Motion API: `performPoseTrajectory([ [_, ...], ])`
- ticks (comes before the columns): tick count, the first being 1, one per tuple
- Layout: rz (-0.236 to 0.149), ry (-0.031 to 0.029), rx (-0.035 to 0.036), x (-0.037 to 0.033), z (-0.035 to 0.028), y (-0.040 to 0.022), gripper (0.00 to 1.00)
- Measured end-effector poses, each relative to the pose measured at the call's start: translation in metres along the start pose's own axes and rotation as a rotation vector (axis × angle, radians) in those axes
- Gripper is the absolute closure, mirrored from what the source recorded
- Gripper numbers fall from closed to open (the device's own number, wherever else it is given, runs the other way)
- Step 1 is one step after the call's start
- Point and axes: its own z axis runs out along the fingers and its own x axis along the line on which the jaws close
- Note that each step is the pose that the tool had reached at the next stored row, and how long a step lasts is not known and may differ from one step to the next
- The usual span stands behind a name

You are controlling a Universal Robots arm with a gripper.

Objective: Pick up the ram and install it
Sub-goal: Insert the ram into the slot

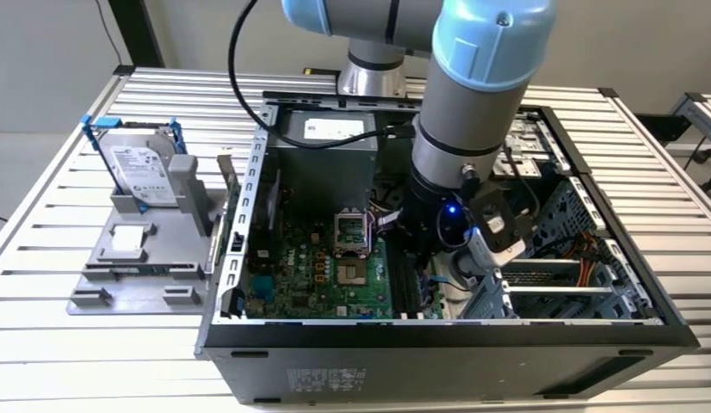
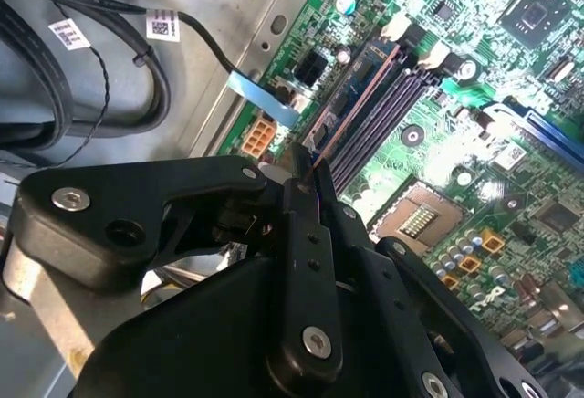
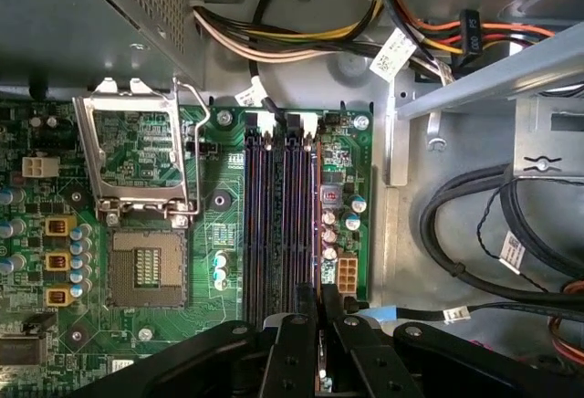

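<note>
Second wrist view: tool (image 2: pixel 302 177) clamped on the ram (image 2: pixel 358 101), seen edge-on, lying along the memory slots (image 3: pixel 283 225) on the board inside the computer case (image 1: pixel 448 348). Looks like the seating step: keep stick parallel to slot, match notch, press straight and even. Ram's bottom edge, notch and latches hard to make out; can't tell if seated

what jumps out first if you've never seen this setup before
A big grey and blue arm reaches into the open computer case in the exterior view. In the second wrist view its black gripper pinches the ram edge-on, lined up along the dark memory slots. A silver hard drive in a blue bracket stands at the exterior view's left.
</note>
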Motion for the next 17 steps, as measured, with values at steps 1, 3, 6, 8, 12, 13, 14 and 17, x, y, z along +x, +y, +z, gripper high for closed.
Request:
performPoseTrajectory([
  [1,0.0,-0.0001,-0.0003,0.0,0.0006,0.0,1.0],
  [3,0.0,0.0,-0.0002,0.0,0.001,0.0001,1.0],
  [6,0.0,-0.0001,-0.0002,0.0,0.0015,0.0004,1.0],
  [8,0.0,-0.0001,-0.0004,0.0001,0.0025,0.0007,1.0],
  [12,0.0,-0.0001,-0.0002,0.0001,0.0038,0.0023,1.0],
  [13,0.0,-0.0001,-0.0004,0.0,0.0043,0.0028,1.0],
  [14,0.0,-0.0001,-0.0005,0.0,0.0048,0.0029,1.0],
  [17,0.0,0.0,-0.0001,0.0001,0.0061,0.0029,1.0],
])
